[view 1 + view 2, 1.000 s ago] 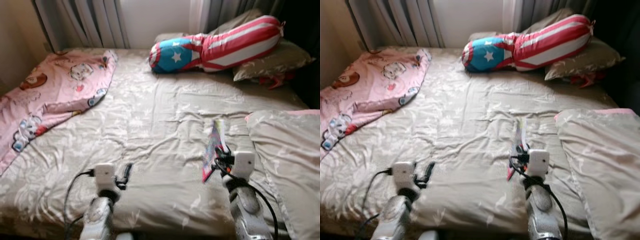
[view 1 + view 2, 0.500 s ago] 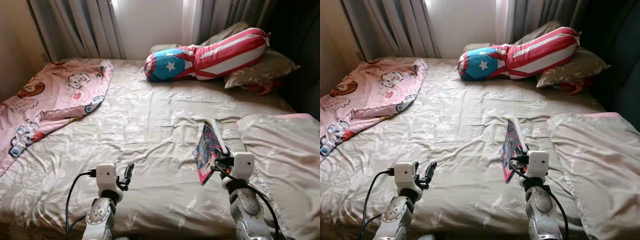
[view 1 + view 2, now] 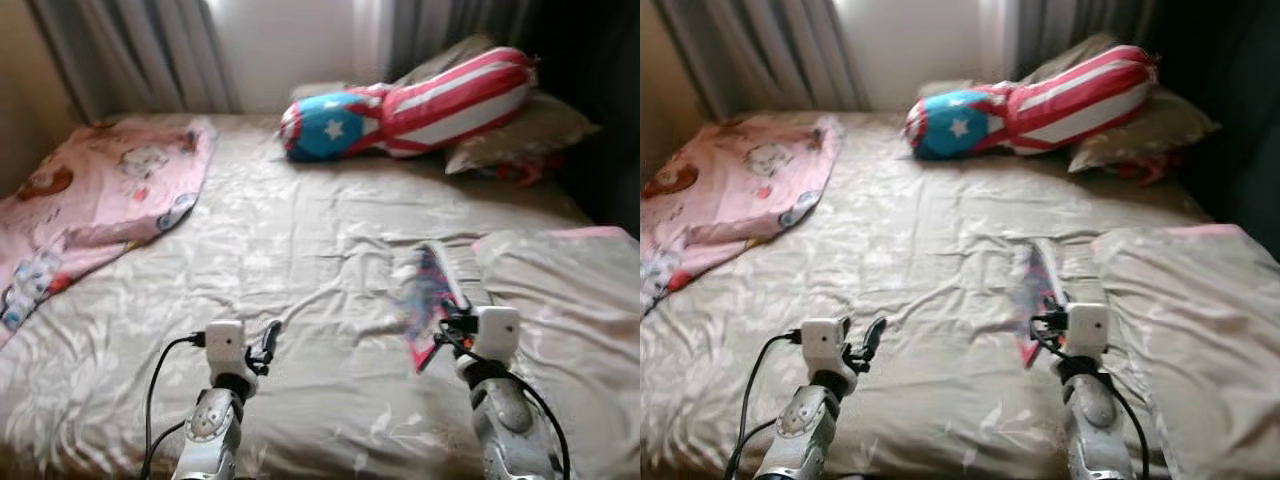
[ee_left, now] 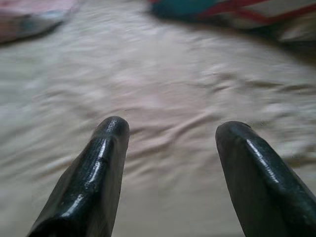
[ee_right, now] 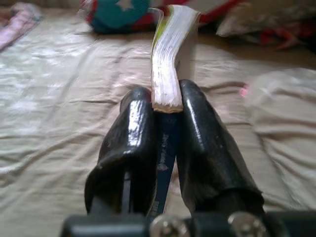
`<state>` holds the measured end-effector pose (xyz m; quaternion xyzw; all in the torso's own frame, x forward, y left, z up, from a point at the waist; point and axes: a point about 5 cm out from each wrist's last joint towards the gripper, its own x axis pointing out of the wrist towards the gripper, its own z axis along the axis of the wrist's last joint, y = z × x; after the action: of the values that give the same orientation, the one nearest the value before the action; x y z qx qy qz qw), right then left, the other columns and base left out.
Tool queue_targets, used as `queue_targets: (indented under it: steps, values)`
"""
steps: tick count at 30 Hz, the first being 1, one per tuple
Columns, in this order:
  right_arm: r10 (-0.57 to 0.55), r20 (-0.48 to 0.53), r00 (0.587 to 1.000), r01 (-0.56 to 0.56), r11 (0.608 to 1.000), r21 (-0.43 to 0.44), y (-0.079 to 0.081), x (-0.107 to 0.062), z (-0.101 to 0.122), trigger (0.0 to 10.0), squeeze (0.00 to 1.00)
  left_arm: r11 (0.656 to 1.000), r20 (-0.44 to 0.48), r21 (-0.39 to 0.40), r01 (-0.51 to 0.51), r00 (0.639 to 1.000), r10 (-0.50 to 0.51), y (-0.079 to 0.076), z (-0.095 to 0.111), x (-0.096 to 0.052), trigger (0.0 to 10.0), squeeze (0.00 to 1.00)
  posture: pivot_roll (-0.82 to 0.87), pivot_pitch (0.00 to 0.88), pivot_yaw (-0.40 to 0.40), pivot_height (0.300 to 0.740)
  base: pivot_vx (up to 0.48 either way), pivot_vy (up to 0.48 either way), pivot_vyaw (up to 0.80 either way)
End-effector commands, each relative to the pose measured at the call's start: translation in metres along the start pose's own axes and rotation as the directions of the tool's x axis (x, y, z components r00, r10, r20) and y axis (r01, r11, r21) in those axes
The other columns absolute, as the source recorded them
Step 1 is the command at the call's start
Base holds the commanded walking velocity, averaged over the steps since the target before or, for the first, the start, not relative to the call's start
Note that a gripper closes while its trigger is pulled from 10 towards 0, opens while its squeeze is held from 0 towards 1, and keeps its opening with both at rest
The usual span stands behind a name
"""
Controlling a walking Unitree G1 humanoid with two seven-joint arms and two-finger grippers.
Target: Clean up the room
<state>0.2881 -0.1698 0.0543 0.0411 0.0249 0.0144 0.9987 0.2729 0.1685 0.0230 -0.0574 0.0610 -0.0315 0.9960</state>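
1. While the room is being tidied, the right gripper [image 5: 165, 106] sits low and right of centre in the head views, its two black fingers [image 5: 131, 133] pressed tight on a thin paperback book [image 3: 428, 300], pinched near one end.
2. Held this way, the book stands on edge above the bed, its colourful cover turned toward the left of the frame and its pale page block facing the wrist camera. By my reading this is a carrying hold, keeping the book clear of the sheet until a place for it is found.
3. Lower left of the frame, the left gripper [image 4: 170, 131] hangs well above the sheet with its fingers spread wide and nothing between them, which leaves it free for the next item.
4. Filling most of the frame is a bed covered with a rumpled beige sheet [image 3: 300, 250] patterned in pale leaves.
5. At the upper left a pink cartoon-print blanket [image 3: 90, 200] lies bunched over the bed's corner, probably still to be straightened.
6. Across the top centre a bolster pillow [image 3: 400, 105], blue with a white star at one end and red and white stripes along the rest, leans on a beige pillow [image 3: 520, 130]; something red pokes out beneath that pillow.
7. Another beige pillow [image 3: 570, 300] lies at the right edge, just beside the right arm.
8. Grey curtains [image 3: 130, 50] and a bright wall close the room at the top; the head views are slightly blurred.
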Motion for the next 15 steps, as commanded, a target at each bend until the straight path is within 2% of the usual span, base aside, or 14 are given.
queue_targets:
  steps: [1, 15]
  values:
    - [0.034, 0.047, 0.998, -0.034, 0.999, -0.004, 0.0062, 0.0036, 0.0094, 10.0, 0.00, 1.000, 0.001, 0.001, 0.003, 1.000, -0.003, -0.0022, 0.0024, 0.0027, 10.0, 0.00, -0.08, 0.000, -0.006, 0.643, 0.334, 0.000, 0.00]
    - [0.034, 0.047, 0.998, -0.034, 0.999, -0.004, 0.0062, 0.0036, 0.0094, 10.0, 0.00, 1.000, 0.001, 0.001, 0.003, 1.000, -0.003, -0.0022, 0.0024, 0.0027, 10.0, 0.00, -0.08, 0.000, -0.006, 0.643, 0.334, 0.000, 0.00]
